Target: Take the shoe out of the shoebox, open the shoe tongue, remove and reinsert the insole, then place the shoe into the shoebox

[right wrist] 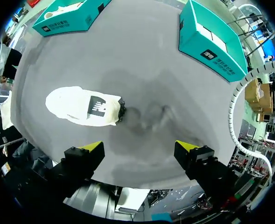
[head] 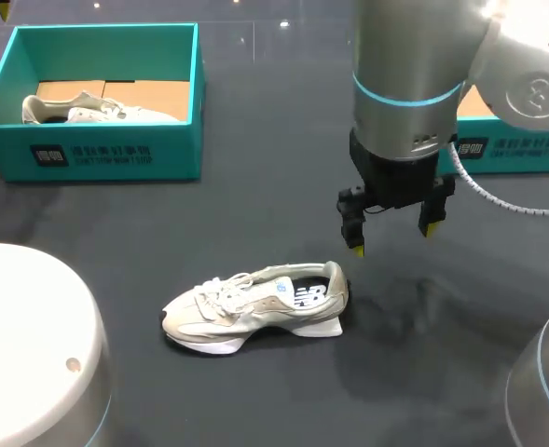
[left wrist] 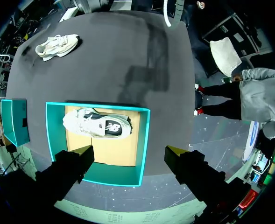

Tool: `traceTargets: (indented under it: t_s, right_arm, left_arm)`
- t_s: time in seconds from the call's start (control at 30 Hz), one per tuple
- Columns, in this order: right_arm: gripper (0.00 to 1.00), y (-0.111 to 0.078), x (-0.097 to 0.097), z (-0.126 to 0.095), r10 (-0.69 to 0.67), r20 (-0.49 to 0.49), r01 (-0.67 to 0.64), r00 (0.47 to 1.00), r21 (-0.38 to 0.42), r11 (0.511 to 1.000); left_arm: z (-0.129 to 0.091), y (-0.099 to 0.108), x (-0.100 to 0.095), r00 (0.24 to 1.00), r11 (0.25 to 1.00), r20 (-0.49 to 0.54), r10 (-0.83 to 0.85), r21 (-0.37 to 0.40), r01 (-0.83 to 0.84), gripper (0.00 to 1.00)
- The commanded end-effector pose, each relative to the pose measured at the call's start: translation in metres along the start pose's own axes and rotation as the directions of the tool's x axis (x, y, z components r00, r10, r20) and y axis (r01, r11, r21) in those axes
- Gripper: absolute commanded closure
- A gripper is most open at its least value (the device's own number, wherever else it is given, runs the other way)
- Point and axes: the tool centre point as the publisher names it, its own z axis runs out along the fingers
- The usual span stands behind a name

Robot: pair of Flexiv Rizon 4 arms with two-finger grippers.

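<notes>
A pale grey-and-white shoe (head: 255,307) stands upright in the middle of the dark table, toe to the left; it also shows in the right wrist view as the shoe (right wrist: 83,106). My right gripper (head: 392,237) hangs open just above and to the right of its heel, with nothing between its fingers (right wrist: 93,149). A teal shoebox (head: 116,154) stands at the back left and holds a second shoe (head: 97,110). My left gripper (left wrist: 130,156) hovers open high over that shoebox (left wrist: 144,140), above the second shoe (left wrist: 97,125) inside it.
A second teal box (head: 516,149) stands at the back right, partly hidden behind my right arm. The white housing of my left arm (head: 32,345) fills the front left corner.
</notes>
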Motion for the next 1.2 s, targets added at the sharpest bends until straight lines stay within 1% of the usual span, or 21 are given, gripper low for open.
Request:
traceTargets:
  t_s: [0.03, 0.1, 0.2, 0.27, 0.33, 0.37, 0.77, 0.8, 0.83, 0.87, 0.9, 0.97, 1.0, 1.07, 1.1, 1.13, 1.2]
  right_arm:
    - [0.00, -0.005, -0.016, 0.009, -0.052, -0.210, 0.048, 0.976, -0.024, 0.999]
    - [0.00, -0.006, -0.024, 0.009, -0.072, -0.232, 0.065, 0.970, -0.037, 0.997]
    - [0.00, -0.009, -0.034, 0.007, -0.128, -0.288, 0.106, 0.949, -0.092, 0.990]
    - [0.00, -0.014, -0.042, 0.005, -0.211, -0.372, 0.151, 0.904, -0.184, 0.971]
    - [0.00, -0.017, -0.049, 0.004, -0.254, -0.412, 0.169, 0.875, -0.231, 0.958]
    - [0.00, -0.018, -0.051, 0.005, -0.248, -0.397, 0.172, 0.884, -0.217, 0.961]
    - [0.00, -0.018, -0.051, 0.005, -0.248, -0.397, 0.172, 0.884, -0.217, 0.961]
    - [0.00, -0.017, -0.053, 0.006, -0.276, -0.402, 0.193, 0.873, -0.235, 0.953]
    - [0.00, -0.016, -0.054, 0.008, -0.307, -0.408, 0.212, 0.860, -0.262, 0.942]
    - [0.00, -0.016, -0.055, 0.010, -0.363, -0.440, 0.239, 0.821, -0.314, 0.919]
    - [0.00, -0.017, -0.055, 0.011, -0.421, -0.491, 0.254, 0.763, -0.373, 0.893]
    - [0.00, -0.018, -0.060, 0.014, -0.470, -0.515, 0.256, 0.717, -0.433, 0.865]
    - [0.00, -0.019, -0.062, 0.014, -0.514, -0.551, 0.253, 0.658, -0.482, 0.839]
    - [0.00, -0.019, -0.067, 0.015, -0.560, -0.563, 0.244, 0.607, -0.539, 0.806]
    - [0.00, -0.020, -0.069, 0.016, -0.590, -0.570, 0.242, 0.573, -0.570, 0.785]
    - [0.00, -0.020, -0.071, 0.017, -0.613, -0.567, 0.231, 0.550, -0.602, 0.764]
    - [0.00, -0.020, -0.075, 0.019, -0.645, -0.569, 0.218, 0.511, -0.640, 0.737]
  left_arm:
    - [0.000, -0.001, 0.000, 1.000, 1.000, -0.002, 0.000, -0.002, 0.000, 0.00]
    - [0.000, -0.001, 0.000, 1.000, 1.000, -0.002, 0.000, -0.002, 0.000, 0.00]
    - [0.000, -0.001, 0.000, 1.000, 1.000, -0.002, 0.000, -0.002, 0.000, 0.00]
    - [0.000, -0.001, 0.000, 1.000, 1.000, -0.002, 0.000, -0.002, 0.000, 0.00]
    - [0.000, -0.001, 0.000, 1.000, 1.000, -0.002, 0.000, -0.002, 0.000, 0.00]
    - [0.000, -0.001, 0.000, 1.000, 1.000, -0.002, 0.000, -0.002, 0.000, 0.00]
    - [0.000, -0.001, 0.000, 1.000, 1.000, -0.002, 0.000, -0.002, 0.000, 0.00]
    - [0.000, -0.001, 0.000, 1.000, 1.000, -0.002, 0.000, -0.002, 0.000, 0.00]
    - [0.000, -0.001, 0.000, 1.000, 1.000, -0.002, 0.000, -0.002, 0.000, 0.00]
    - [0.000, -0.001, 0.000, 1.000, 1.000, -0.002, 0.000, -0.002, 0.000, 0.00]
    - [0.000, -0.001, 0.000, 1.000, 1.000, -0.002, 0.000, -0.002, 0.000, 0.00]
    - [0.000, -0.001, 0.000, 1.000, 1.000, -0.002, 0.000, -0.002, 0.000, 0.00]
    - [0.000, -0.001, 0.000, 1.000, 1.000, -0.002, 0.000, -0.002, 0.000, 0.00]
    - [0.000, -0.001, 0.000, 1.000, 1.000, -0.002, 0.000, -0.002, 0.000, 0.00]
    - [0.000, -0.001, 0.000, 1.000, 1.000, -0.002, 0.000, -0.002, 0.000, 0.00]
    - [0.000, -0.001, 0.000, 1.000, 1.000, -0.002, 0.000, -0.002, 0.000, 0.00]
    - [0.000, -0.001, 0.000, 1.000, 1.000, -0.002, 0.000, -0.002, 0.000, 0.00]
